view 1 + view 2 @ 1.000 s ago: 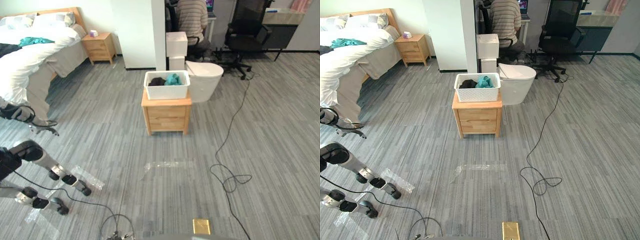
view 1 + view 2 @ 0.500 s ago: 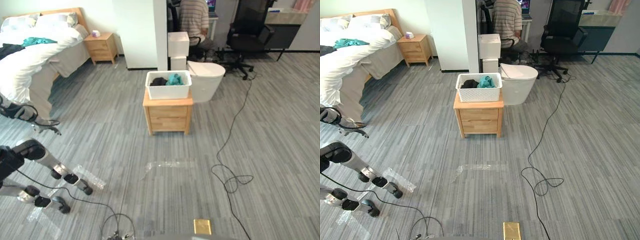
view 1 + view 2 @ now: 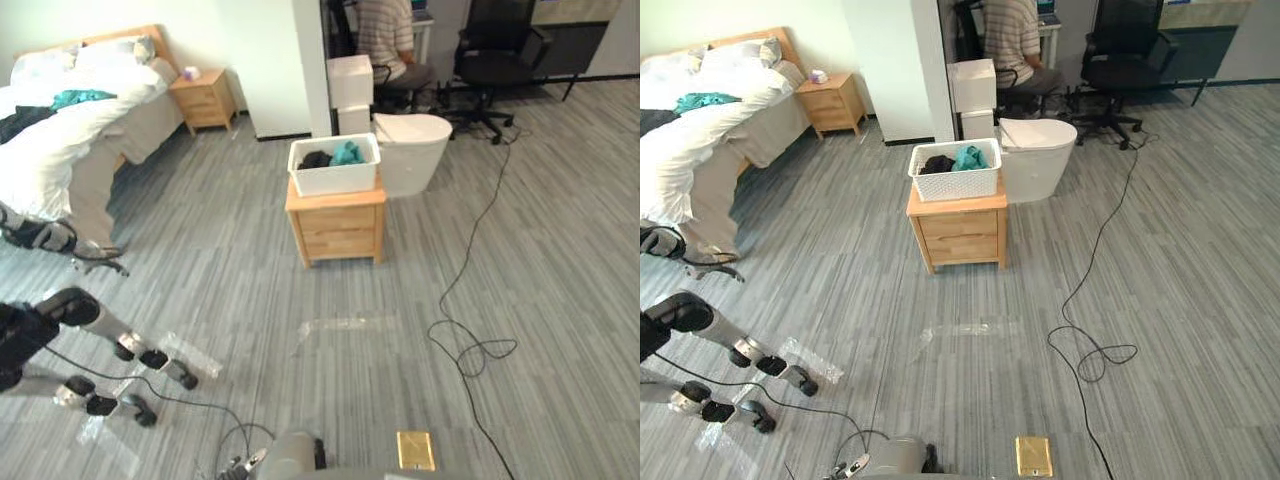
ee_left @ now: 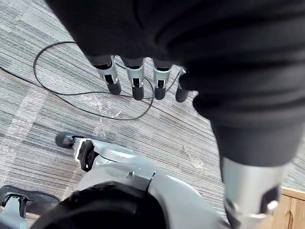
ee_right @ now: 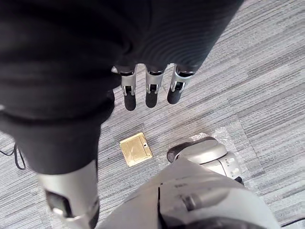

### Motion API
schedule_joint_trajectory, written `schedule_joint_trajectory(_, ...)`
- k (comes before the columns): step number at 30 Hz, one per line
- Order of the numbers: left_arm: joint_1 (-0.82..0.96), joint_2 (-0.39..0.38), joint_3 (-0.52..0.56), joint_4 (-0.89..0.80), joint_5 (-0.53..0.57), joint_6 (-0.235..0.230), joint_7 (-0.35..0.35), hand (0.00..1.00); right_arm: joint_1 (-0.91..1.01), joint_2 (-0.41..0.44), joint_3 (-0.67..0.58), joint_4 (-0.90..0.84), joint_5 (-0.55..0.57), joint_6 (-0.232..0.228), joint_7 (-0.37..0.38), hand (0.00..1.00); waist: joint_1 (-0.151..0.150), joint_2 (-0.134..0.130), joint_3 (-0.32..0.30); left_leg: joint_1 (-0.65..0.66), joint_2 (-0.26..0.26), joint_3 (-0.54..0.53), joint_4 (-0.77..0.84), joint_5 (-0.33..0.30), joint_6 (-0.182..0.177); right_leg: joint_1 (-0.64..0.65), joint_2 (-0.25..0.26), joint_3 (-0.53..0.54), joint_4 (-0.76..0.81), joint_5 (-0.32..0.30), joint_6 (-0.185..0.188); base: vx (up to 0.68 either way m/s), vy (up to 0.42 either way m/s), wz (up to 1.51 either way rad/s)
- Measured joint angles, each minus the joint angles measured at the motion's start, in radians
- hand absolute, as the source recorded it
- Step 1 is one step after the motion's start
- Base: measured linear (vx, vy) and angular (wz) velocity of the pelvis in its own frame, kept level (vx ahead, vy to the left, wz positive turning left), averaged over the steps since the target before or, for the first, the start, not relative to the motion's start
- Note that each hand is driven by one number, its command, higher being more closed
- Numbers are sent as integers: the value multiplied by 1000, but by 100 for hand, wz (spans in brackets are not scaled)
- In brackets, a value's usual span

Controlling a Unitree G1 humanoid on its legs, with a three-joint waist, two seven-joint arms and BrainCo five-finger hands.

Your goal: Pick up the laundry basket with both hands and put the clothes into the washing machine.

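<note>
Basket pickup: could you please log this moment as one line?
phase: before grasp | basket: on nightstand, clothes inside, untouched | left hand: open, empty | right hand: open, empty

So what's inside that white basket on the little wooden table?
A black piece of clothing and a teal one beside it, both lying inside the white basket. Anything lying under them is hidden by the clothes and the basket's walls.
</note>
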Motion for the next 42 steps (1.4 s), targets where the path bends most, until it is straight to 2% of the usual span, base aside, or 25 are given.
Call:
schedule_joint_trajectory(2,7,-4,6,0,-1,2,0,0,-13,-6,39,-7,7,-1,0,0,0,3,0,-9,-22,-11,-205,18,-17,-4,-12,31,-1,-20,10,173,132,-46)
schedule_joint_trajectory(5,10,-5,24,5,-8,2,0,0,-11,-13,92,-15,21,-5,-1,0,7,3,-5,-24,-23,-26,-257,62,-20,9,-16,69,21,-74,28,289,221,-48)
schedule_joint_trajectory(7,34,0,56,4,-15,1,0,0,4,-5,104,-13,38,-13,1,0,25,-29,-54,-70,-62,8,-127,25,45,-4,-62,114,94,-150,72,517,270,-59)
schedule_joint_trajectory(8,35,5,66,4,-21,1,1,0,10,2,104,-13,39,-14,1,0,28,-44,-68,-78,-75,22,-106,-1,55,-31,-77,124,151,-169,85,471,183,-32)
schedule_joint_trajectory(9,27,11,80,5,-26,2,1,0,9,13,94,-13,41,-20,1,0,26,-60,-73,-60,-100,32,-86,-35,77,-97,-93,146,324,-188,116,460,170,-4)
schedule_joint_trajectory(10,22,14,85,4,-30,1,2,0,6,21,68,-12,50,-24,2,0,25,-71,-65,-13,-126,38,-82,-71,93,-163,-103,158,545,-154,207,450,175,7)
schedule_joint_trajectory(11,20,17,84,5,-30,2,2,0,5,24,56,-11,51,-25,3,0,25,-77,-60,19,-137,38,-81,-87,95,-193,-107,166,655,-117,268,524,181,16)
schedule_joint_trajectory(12,21,22,81,4,-30,4,1,0,5,30,55,-12,51,-26,3,0,20,-79,-59,81,-149,40,-80,-116,105,-237,-107,169,839,-24,337,401,91,16)
schedule_joint_trajectory(14,18,22,79,2,-30,5,1,0,5,28,54,-19,58,-32,2,0,17,-75,-54,176,-152,18,-96,-163,127,-291,-131,70,1001,16,296,415,39,13)
schedule_joint_trajectory(15,17,26,79,2,-30,6,1,0,5,28,56,-36,61,-34,2,0,16,-71,-55,248,-145,8,-139,-175,128,-328,-152,-18,1025,-10,218,460,-25,4)
schedule_joint_trajectory(17,8,23,81,-1,-32,7,2,0,-1,30,58,-71,70,-37,2,0,-6,-61,-54,336,-115,-15,-212,-185,120,-405,-147,-119,911,-71,135,490,-79,16)
schedule_joint_trajectory(20,-27,-7,92,-16,-48,5,5,0,5,25,59,-117,96,-35,0,0,-26,-19,-56,394,-42,-41,-264,-198,86,-504,-91,-102,572,-79,133,402,-123,29)
schedule_joint_trajectory(22,-45,-21,127,-22,-51,-1,20,0,7,35,61,-131,113,-33,-2,0,-38,-23,-56,443,-10,-56,-322,-197,83,-535,-63,7,311,24,138,656,-250,37)
schedule_joint_trajectory(23,-47,-34,154,-25,-51,-1,21,0,13,39,62,-131,124,-33,-3,0,-42,-32,-59,478,6,-67,-348,-207,54,-542,-61,79,195,111,148,633,-283,36)
schedule_joint_trajectory(24,-47,-46,175,-27,-50,-1,22,0,22,42,63,-131,127,-32,-3,0,-42,-51,-68,501,16,-88,-341,-214,41,-537,-58,78,209,223,167,665,-312,37)
schedule_joint_trajectory(27,-49,-96,237,-28,-49,-1,21,0,30,29,63,-143,126,-32,0,0,-42,-8,-76,449,83,-149,-157,-159,-28,-529,-16,13,341,126,86,598,-313,33)
schedule_joint_trajectory(28,-54,-108,278,-30,-50,-1,21,0,35,29,61,-161,126,-32,0,0,-47,7,-74,369,105,-172,30,-99,-21,-489,-4,-27,344,86,67,691,-400,55)
schedule_joint_trajectory(29,-56,-113,297,-35,-51,-1,21,0,39,31,61,-170,126,-32,0,0,-50,3,-66,316,115,-173,149,-36,-24,-459,-1,-45,329,74,56,605,-362,69)
schedule_joint_trajectory(30,-56,-116,308,-38,-52,0,21,0,42,28,65,-172,127,-33,-1,0,-45,1,-57,193,164,-156,401,17,-30,-386,17,-75,281,62,39,548,-324,45)
schedule_joint_trajectory(31,-55,-108,308,-50,-66,0,20,0,42,26,67,-170,127,-33,-4,0,-25,2,-41,109,216,-98,580,1,-7,-291,43,-83,217,65,22,418,-244,32)
schedule_joint_trajectory(33,-53,-91,292,-74,-73,0,21,0,37,19,92,-168,140,-33,-7,0,-1,-15,-27,33,215,-38,657,-29,29,-164,47,-89,126,70,13,367,-182,10)
schedule_joint_trajectory(36,-47,-81,258,-94,-73,-3,22,0,-3,21,96,-177,173,-33,-26,0,1,-16,-19,-48,177,22,482,-56,23,-58,39,-87,29,69,13,272,-67,0)
schedule_joint_trajectory(39,-38,-80,230,-129,-79,-3,41,0,-16,34,82,-286,202,-37,-43,0,2,-18,-20,-54,106,26,-12,-42,11,-40,8,-64,-8,46,34,276,90,-21)
schedule_joint_trajectory(40,-34,-84,225,-145,-88,-2,44,0,-9,38,72,-331,209,-37,-49,0,1,-16,-20,-36,82,3,-191,-21,-16,-40,-4,-60,-5,21,45,300,187,-10)
schedule_joint_trajectory(42,-6,-85,228,-196,-112,-3,66,0,0,49,51,-421,226,-35,-79,0,14,-26,-33,-6,41,-3,-274,112,-22,-36,-39,-30,16,-19,84,381,248,-24)
